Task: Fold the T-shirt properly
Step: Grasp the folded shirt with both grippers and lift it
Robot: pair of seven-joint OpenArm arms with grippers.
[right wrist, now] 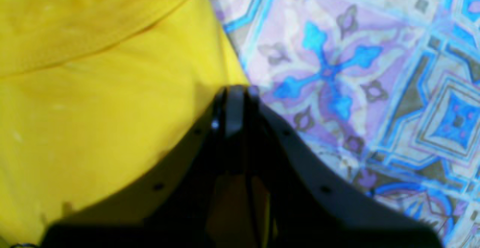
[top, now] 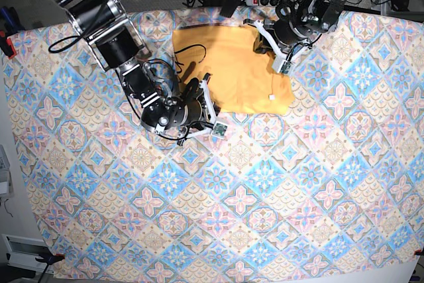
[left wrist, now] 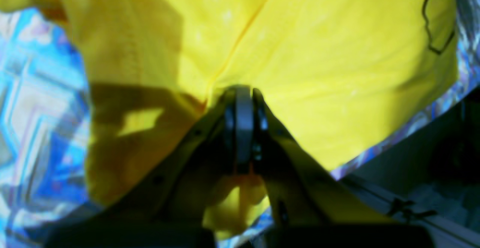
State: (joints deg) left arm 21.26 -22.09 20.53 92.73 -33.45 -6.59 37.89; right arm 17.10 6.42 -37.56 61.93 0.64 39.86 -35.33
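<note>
Yellow T-shirt [top: 232, 71] lies between both closed hands.

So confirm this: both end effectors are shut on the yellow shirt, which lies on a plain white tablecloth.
Wrong on the cloth. The base view shows the shirt on a blue-pink patterned tablecloth, not plain white. The left end effector and right end effector are shut on the shirt.

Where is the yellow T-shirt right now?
In the base view the T-shirt lies on the far middle of the patterned tablecloth, between the right gripper and the left gripper.
</note>
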